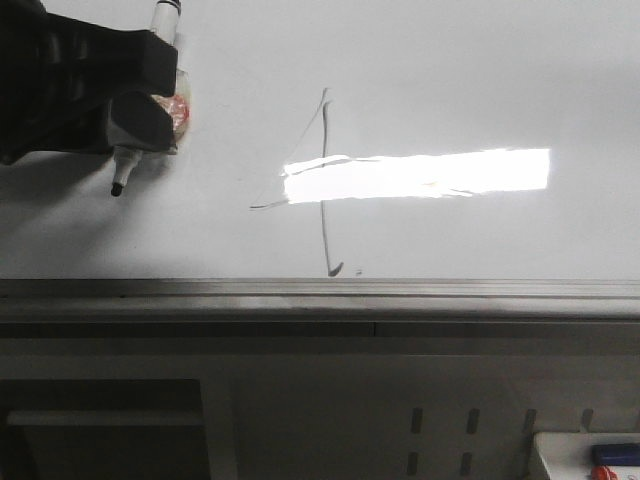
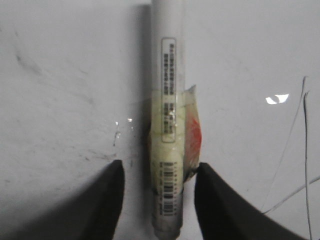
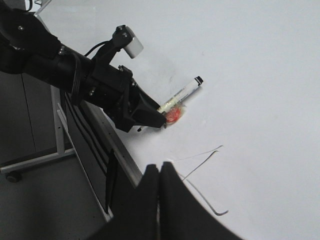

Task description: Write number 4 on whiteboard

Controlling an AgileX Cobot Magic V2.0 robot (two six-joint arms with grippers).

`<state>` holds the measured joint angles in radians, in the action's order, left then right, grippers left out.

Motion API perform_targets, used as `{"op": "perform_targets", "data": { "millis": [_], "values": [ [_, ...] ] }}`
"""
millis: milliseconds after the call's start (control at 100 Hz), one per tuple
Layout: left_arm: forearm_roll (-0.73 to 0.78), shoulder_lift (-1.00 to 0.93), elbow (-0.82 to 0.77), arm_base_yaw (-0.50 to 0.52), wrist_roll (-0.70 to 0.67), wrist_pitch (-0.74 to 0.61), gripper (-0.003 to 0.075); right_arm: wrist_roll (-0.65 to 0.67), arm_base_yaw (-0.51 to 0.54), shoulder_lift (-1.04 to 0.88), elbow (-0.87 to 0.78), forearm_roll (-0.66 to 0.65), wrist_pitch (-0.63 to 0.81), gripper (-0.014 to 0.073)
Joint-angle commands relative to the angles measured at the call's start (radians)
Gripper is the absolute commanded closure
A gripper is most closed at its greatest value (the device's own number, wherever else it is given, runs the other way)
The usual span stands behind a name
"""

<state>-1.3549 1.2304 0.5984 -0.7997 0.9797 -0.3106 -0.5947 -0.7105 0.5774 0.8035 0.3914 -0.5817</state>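
The left arm's black gripper (image 1: 140, 125) is open around a white cylindrical marker pen (image 2: 167, 125) wrapped in pale yellowish tape with a red-orange patch; in the left wrist view the pen runs between the two dark fingers (image 2: 107, 200), its printed barcode label facing the camera; in the front view its dark tip (image 1: 117, 188) points down and out from the gripper, near the board surface, though whether it touches cannot be told. The large glossy white whiteboard (image 1: 480, 70) lies under the gripper, with a grey metal edge rail (image 1: 320, 295) along its near side and a bright rectangular light reflection (image 1: 420, 175) across it. The thin dark hand-drawn number 4 (image 1: 323, 190) sits well apart from the left gripper, off to its side toward the reflection; its diagonal, crossbar and long vertical with a hooked end are all visible, the crossbar partly washed out by the glare. The right arm's black gripper (image 3: 159, 172) has its fingers pressed together, holding nothing, well away from the strokes of the 4 (image 3: 202, 157).
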Motion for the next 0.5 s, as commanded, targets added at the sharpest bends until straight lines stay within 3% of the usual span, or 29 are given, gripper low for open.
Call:
{"op": "perform_targets", "data": {
  "millis": [0, 170, 290, 390, 490],
  "values": [
    [-0.009, -0.007, 0.022, 0.004, -0.009, -0.060, 0.0270, 0.001, 0.008, 0.002, 0.024, 0.011, 0.063, 0.0654],
    [-0.015, -0.041, 0.022, 0.004, -0.009, -0.058, 0.0205, 0.003, 0.009, -0.001, 0.024, -0.009, 0.063, 0.0653],
    [-0.076, -0.165, 0.013, 0.004, 0.001, -0.002, 0.0202, 0.127, 0.009, -0.047, 0.009, -0.159, 0.063, 0.0637],
    [-0.075, -0.315, -0.035, 0.004, 0.010, 0.002, 0.0276, 0.318, 0.009, -0.140, -0.048, -0.391, 0.061, 0.0637],
    [-0.075, -0.497, -0.111, 0.004, 0.080, 0.007, 0.0438, 0.515, 0.009, -0.264, -0.145, -0.590, 0.057, 0.0637]
  ]
}}
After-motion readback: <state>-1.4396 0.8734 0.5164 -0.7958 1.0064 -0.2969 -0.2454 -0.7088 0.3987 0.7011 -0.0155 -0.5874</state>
